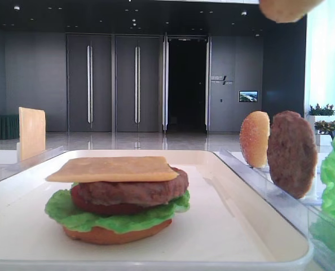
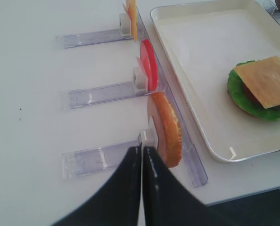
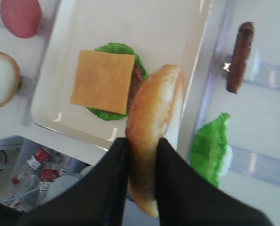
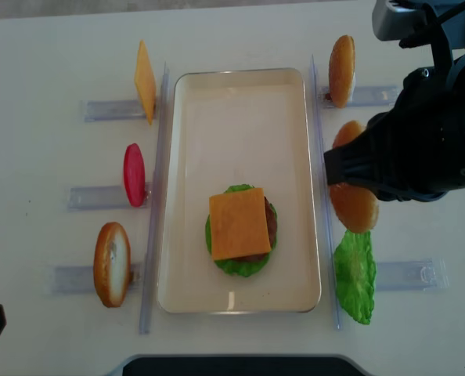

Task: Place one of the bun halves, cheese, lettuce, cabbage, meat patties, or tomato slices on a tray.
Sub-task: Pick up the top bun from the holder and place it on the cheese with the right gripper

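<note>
We see the right gripper (image 3: 142,157) clamped on a domed golden-tan bun top (image 3: 154,127) above the cream-white rectangular tray's (image 4: 187,188) right rim, the left gripper (image 2: 142,155) pinched shut on nothing.

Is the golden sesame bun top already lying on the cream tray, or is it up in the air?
In the air: the right gripper pinches the sesame bun top on edge, above the cream tray; the cheese-topped stack stays uncovered.

From my remote seat I saw the right arm (image 4: 424,137) as bulky matte black housing with a grey block on top, black cables, and a yellow-edged label. Right gripper (image 3: 142,181) had two smooth black fingers; left gripper (image 2: 142,183) was glossy black, tapered.
</note>
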### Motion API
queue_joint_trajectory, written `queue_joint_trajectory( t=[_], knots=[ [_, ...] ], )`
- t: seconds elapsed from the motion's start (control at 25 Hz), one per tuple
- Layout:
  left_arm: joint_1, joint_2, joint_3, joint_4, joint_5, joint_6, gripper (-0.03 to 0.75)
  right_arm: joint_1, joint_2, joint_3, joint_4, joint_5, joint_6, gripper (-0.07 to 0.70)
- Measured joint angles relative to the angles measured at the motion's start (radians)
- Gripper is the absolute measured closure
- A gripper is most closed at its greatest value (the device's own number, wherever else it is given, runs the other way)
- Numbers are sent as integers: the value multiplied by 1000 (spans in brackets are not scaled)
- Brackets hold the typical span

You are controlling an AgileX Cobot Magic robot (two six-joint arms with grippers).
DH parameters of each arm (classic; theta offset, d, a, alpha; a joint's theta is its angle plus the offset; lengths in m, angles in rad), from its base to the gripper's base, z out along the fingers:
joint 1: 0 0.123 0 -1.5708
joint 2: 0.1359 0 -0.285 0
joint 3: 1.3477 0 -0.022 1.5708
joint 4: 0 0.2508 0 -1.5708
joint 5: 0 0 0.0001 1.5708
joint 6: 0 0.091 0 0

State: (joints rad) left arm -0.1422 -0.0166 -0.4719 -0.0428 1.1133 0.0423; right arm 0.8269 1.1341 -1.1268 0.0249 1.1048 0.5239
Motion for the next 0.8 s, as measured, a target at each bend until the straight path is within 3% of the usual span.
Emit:
queue_joint_trajectory(
  t=[0.16,0.32,0.6,0.8],
  knots=[
    [0,0,0,0,0,0,716,-84,0,66,164,-126,-102,480],
    [0,0,0,0,0,0,716,-290,1,168,501,-188,-386,480],
    [0,0,0,0,0,0,716,-617,17,349,1110,-179,-919,486],
    [0,0,0,0,0,0,716,-668,40,487,1456,-176,-1245,486]
  ],
)
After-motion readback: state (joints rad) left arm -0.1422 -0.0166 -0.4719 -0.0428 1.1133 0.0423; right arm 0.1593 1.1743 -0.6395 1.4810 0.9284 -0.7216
